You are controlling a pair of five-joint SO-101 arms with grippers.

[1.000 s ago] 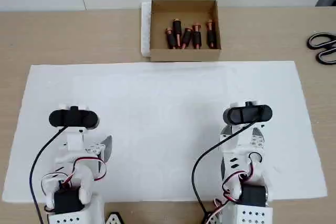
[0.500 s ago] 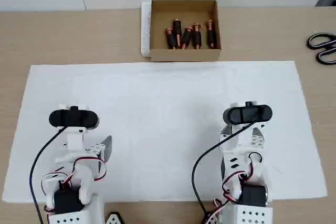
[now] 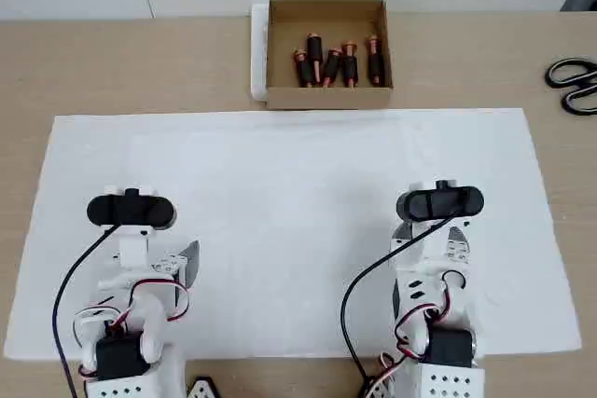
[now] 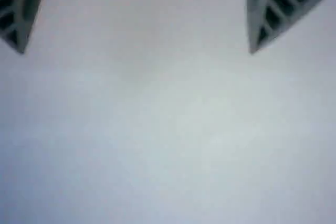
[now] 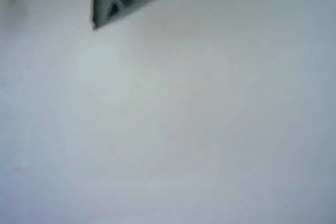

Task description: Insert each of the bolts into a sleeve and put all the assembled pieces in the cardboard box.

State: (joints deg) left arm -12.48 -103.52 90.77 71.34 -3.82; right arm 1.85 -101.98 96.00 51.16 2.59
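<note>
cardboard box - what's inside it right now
Five assembled pieces lie side by side in the cardboard box, close to its near wall. The rest of its floor is bare. That wall hides the strip of floor just behind it.

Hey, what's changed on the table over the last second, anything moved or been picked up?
Nothing visibly changed. Both arms remain parked at the near edge of the white sheet, and the five assembled pieces still lie in the cardboard box.

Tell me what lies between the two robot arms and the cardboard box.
Bare white paper sheet, then a strip of bare wooden table, up to the open brown cardboard box; the high view shows this.
</note>
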